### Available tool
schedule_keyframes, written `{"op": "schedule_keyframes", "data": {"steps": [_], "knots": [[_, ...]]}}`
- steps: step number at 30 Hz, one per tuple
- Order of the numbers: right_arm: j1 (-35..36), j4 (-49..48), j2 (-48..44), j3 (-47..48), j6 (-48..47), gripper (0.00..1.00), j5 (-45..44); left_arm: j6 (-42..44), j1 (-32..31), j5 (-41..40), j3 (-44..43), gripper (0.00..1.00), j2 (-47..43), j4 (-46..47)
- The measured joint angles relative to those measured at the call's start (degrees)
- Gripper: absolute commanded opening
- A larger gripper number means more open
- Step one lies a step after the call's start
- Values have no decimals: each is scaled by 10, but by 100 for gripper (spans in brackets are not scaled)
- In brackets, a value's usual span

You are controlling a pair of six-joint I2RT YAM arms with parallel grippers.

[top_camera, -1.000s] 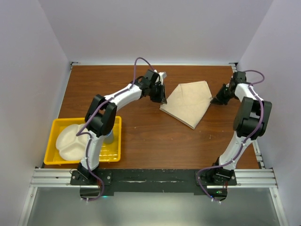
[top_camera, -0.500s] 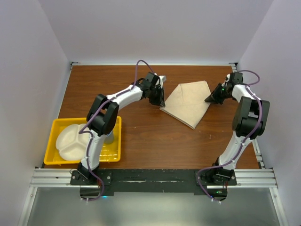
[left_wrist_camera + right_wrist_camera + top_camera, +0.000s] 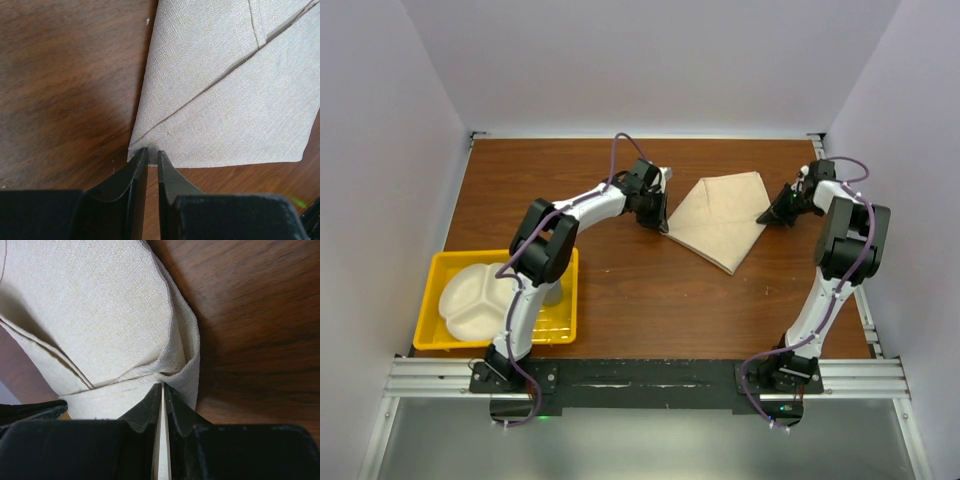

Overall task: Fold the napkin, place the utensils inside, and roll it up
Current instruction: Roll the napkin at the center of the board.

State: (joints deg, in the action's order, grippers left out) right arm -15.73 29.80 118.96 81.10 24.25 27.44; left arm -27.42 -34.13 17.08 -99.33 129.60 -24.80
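The folded napkin point(image 3: 720, 215) lies flat on the surface point(image 3: 620, 290), to the right of its middle. The left hand point(image 3: 661, 220) pinches its nine o'clock corner, and the right hand point(image 3: 766, 214) is clamped on its three o'clock edge.

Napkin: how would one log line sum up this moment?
napkin: folded | left end effector: pinching its left corner | right end effector: pinching its right corner

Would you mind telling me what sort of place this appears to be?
Probably a lab test booth: plain white walls box in a wooden table, and a left arm and right arm are mounted on a metal rail.
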Motion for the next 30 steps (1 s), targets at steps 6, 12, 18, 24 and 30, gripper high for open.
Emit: {"op": "schedule_keyframes", "data": {"steps": [6,12,18,24,30], "knots": [[0,20,-2,27,-7,13,-6,0,0,-4,-4,18,0,-5],[0,20,-2,54,2,13,-2,0,0,-10,-40,20,0,-34],[-2,6,8,54,5,13,-3,0,0,-11,-63,21,-8,-49],[-5,19,9,47,-11,19,-10,0,0,-12,-48,21,-36,-57],[-5,43,5,60,-27,20,-11,-5,0,-5,-30,21,-37,-45]]}}
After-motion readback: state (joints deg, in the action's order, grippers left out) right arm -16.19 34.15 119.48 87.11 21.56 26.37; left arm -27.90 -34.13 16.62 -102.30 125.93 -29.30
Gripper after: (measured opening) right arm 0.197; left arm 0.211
